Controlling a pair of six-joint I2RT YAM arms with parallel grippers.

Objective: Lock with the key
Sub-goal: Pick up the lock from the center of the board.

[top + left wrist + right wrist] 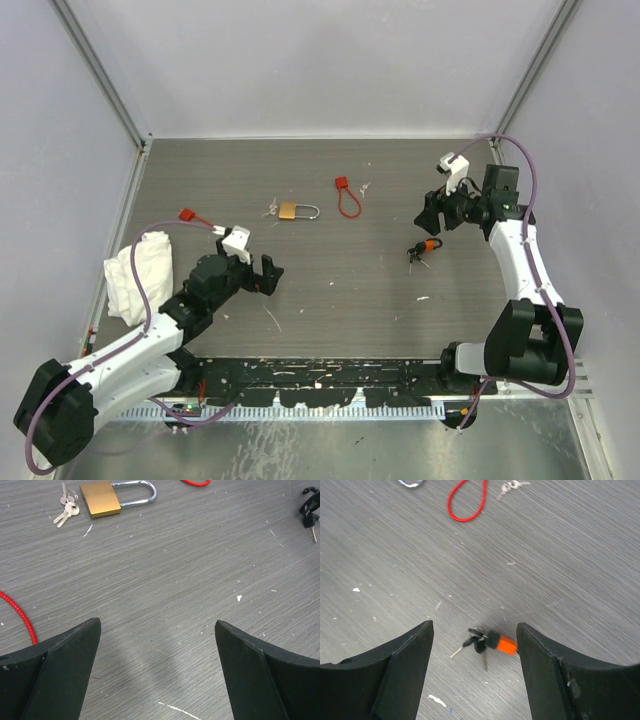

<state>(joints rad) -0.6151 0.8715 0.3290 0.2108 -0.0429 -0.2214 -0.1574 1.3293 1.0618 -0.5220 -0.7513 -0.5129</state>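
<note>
The key (476, 641) lies at the right of the desk (340, 290), joined to an orange piece (507, 644). The right tool (474, 626) hangs over it, part-open and empty, jaws either side, likely lined up for a pick. The left tool (157, 624), spread wide and empty, sits near left, facing the brass padlock (100, 498).

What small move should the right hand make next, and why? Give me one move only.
Probably lower the right hand straight down onto the key. Its jaws stand open and empty. In the wrist view the dark-headed key bunch lies flat in line with the gap between them, joined to an orange piece, and nothing is touching it yet.
</note>
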